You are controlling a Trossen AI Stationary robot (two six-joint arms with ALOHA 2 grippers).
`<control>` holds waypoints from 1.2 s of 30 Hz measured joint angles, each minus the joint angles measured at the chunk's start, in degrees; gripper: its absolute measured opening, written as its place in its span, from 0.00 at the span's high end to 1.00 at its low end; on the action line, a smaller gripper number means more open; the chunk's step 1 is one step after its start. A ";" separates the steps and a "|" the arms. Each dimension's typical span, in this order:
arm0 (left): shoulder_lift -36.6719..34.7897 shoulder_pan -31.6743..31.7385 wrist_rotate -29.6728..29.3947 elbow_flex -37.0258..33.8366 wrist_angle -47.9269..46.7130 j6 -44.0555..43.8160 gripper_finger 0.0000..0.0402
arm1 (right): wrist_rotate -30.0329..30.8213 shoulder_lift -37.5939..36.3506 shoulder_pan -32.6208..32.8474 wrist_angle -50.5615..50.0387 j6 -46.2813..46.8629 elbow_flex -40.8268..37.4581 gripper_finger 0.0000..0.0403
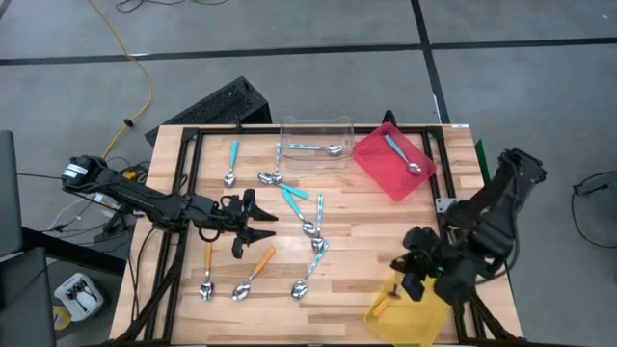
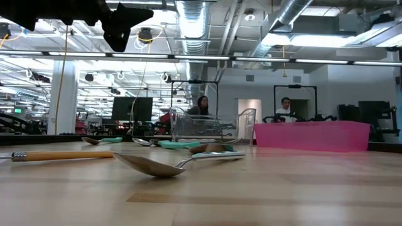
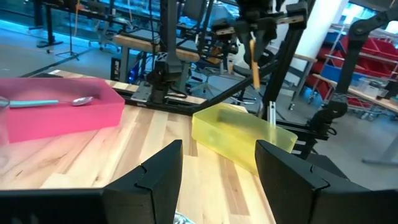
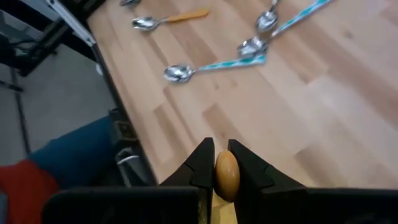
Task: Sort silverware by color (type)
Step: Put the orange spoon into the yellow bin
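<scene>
- Orange plastic is showing between my right gripper's (image 4: pixel 227 163) fingers: they are clamping the handle end of an orange spoon (image 1: pixel 385 301), which I am holding over the yellow tray (image 1: pixel 410 316) at the counter's (image 1: pixel 366 226) near right corner.
- I am judging the spoon light and stiff, its metal bowl slick, so the thin handle is the sensible place to grip.
- My left gripper (image 1: pixel 253 224) is hovering well to the left of the yellow tray, fingers spread with nothing between them.
- Loose spoons are lying between that gripper and the yellow tray: two more orange ones (image 1: pixel 254 274), light blue ones, teal further back.
- One spoon each is sitting in the pink tray (image 1: pixel 376 169) and the clear tray (image 1: pixel 314 129), beyond the yellow one.
- The yellow tray is hugging the counter edge, so I am seeing little room outward; bare wood toward the spoons is offering open room.
</scene>
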 joint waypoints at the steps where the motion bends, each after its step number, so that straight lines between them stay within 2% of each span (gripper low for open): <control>1: 0.00 0.00 -0.29 0.00 -0.01 0.00 0.54 | -0.02 0.35 0.93 -0.56 1.96 0.00 0.87; 5: 0.00 0.00 -1.49 -0.02 -0.07 0.02 0.54 | -1.08 4.02 4.67 -6.31 9.90 0.00 0.87; 9: 0.00 0.00 -3.49 -0.02 -0.07 0.54 0.54 | -2.43 9.56 6.95 -9.71 11.38 0.19 0.87; 13: 0.01 0.00 -5.51 -0.02 -0.07 0.61 0.54 | -2.69 16.16 8.09 -12.58 6.78 4.22 0.87; 18: 0.02 0.00 -6.91 -0.04 -0.09 0.63 0.54 | -2.85 27.23 8.06 -26.33 1.77 15.59 0.87; 21: 0.02 0.00 -6.98 -0.04 -0.09 0.63 0.54 | -2.39 31.96 7.80 -25.26 -5.19 20.30 0.87; 24: 0.02 0.00 -6.98 -0.04 -0.09 0.61 0.54 | -1.86 36.04 6.90 -27.13 -6.38 24.87 0.87; 29: 0.03 -0.01 -7.55 -0.04 -0.05 0.76 0.54 | -5.51 41.51 5.39 -26.87 -12.62 25.79 0.87; 36: 0.04 -0.02 -8.00 -0.04 -0.05 0.67 0.54 | -8.96 44.01 5.41 -27.11 -15.63 25.27 0.87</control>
